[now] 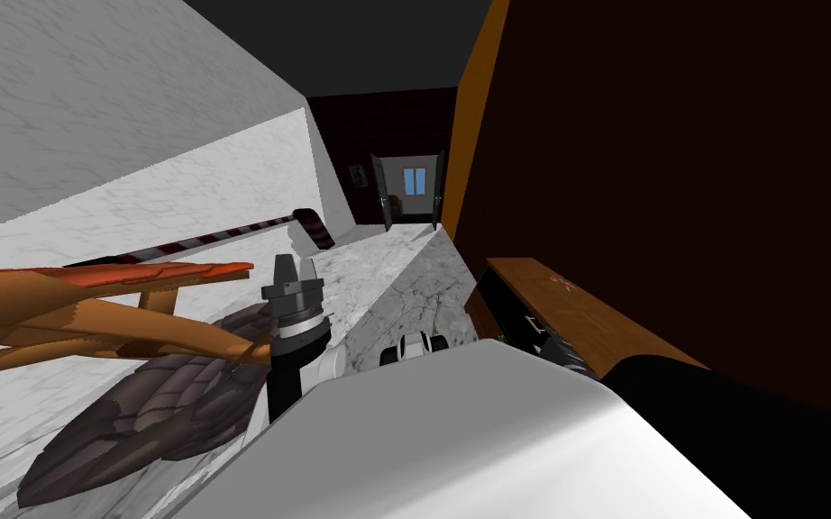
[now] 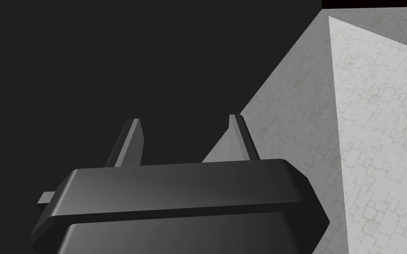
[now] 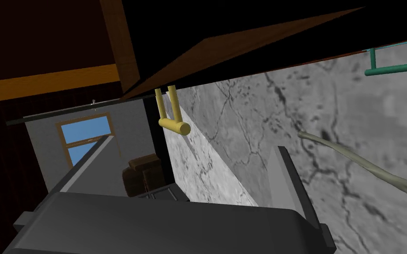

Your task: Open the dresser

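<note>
The dresser is a low brown cabinet against the dark wall on my right, its dark front facing the marble floor. A yellow bar handle sticks out from the edge of its brown front panel, and the same handle is a small yellow streak in the head view. My right gripper is open and points at the handle, which lies ahead of the fingertips, roughly between the two fingers, without touching them. My left gripper is held up in front of my chest, its fingers open with nothing between them.
An orange-brown wooden piece of furniture and a dark feathery object lie close on my left. A green ladder-like frame and a pale thin bone sit over the marble floor. A far doorway shows a window.
</note>
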Controlling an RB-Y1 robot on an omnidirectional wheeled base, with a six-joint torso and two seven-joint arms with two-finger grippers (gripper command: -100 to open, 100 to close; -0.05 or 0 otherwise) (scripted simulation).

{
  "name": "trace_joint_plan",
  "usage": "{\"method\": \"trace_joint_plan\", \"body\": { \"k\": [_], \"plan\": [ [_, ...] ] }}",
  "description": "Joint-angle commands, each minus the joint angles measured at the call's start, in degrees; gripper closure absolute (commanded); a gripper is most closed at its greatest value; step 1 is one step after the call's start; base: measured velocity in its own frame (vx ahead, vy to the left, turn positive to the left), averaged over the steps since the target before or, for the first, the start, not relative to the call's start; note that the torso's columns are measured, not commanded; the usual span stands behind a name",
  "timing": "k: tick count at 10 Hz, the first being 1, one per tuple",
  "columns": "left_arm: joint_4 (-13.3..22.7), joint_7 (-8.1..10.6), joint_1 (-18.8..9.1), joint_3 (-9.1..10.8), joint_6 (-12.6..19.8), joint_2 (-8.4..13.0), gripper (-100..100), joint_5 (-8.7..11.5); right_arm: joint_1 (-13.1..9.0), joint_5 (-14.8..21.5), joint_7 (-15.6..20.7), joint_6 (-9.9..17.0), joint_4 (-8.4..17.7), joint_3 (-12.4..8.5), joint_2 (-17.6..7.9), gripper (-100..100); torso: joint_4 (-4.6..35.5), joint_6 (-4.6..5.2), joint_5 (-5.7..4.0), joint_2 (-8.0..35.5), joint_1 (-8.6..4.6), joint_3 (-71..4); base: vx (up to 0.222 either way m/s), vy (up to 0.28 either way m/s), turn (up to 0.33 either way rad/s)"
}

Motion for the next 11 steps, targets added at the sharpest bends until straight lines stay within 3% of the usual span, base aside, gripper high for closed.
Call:
{"method": "trace_joint_plan", "body": {
  "k": [1, 2, 3, 4, 5, 8, 11],
  "plan": [
    [0.0, 0.0, 0.0, 0.0, 0.0, 0.0, 0, 0.0, 1.6, 1.5, 2.7, 0.5, 1.5, -0.1, -1.5, -100, 0.0, 0.0, 0.0, -0.1, 0.01, 0.0, 0.086, 0.017, 0.076],
    [0.0, 0.0, 0.0, 0.0, 0.0, 0.0, 0, 0.0, 1.2, 1.1, 2.0, 1.0, 1.1, 0.3, -1.6, -100, 0.0, 0.01, 0.01, -0.1, 0.03, 0.0, 0.034, 0.006, 0.012],
    [0.0, 0.0, 0.0, 0.0, 0.0, 0.0, 0, 0.0, -0.5, 1.8, 2.4, 1.5, 2.6, 0.5, -1.3, -100, 0.0, 0.01, 0.0, 0.1, 0.01, 0.0, 0.029, -0.041, 0.04],
    [0.0, 0.0, 0.0, 0.0, 0.0, 0.0, 0, 0.0, 0.1, 1.6, 2.3, 1.1, 2.1, 0.3, -1.3, -100, 0.0, -0.01, -0.05, 0.0, -0.15, 0.0, 0.018, -0.028, 0.018],
    [0.0, 0.0, 0.0, 0.01, 0.0, 0.0, 0, 0.0, 0.0, 1.6, 2.4, 1.1, 2.3, 0.3, -1.2, 100, 0.0, 0.02, -0.02, 0.0, -0.04, 0.0, 0.0, 0.0, 0.0],
    [0.0, 0.0, 0.0, -0.02, 0.0, 0.0, 0, 0.0, 0.4, -0.2, 0.8, 5.2, 2.4, 0.2, -2.0, 100, 0.0, -0.27, -0.27, -0.1, 0.1, 0.1, -0.074, 0.134, 0.279],
    [0.0, 0.0, 0.0, -0.01, 0.0, 0.0, 0, 0.0, 0.7, -1.6, -0.4, 8.4, 2.5, 0.2, -2.5, 100, -0.1, 0.15, -0.03, -0.1, -0.18, -0.1, -0.069, 0.117, 0.223]
  ]
}}
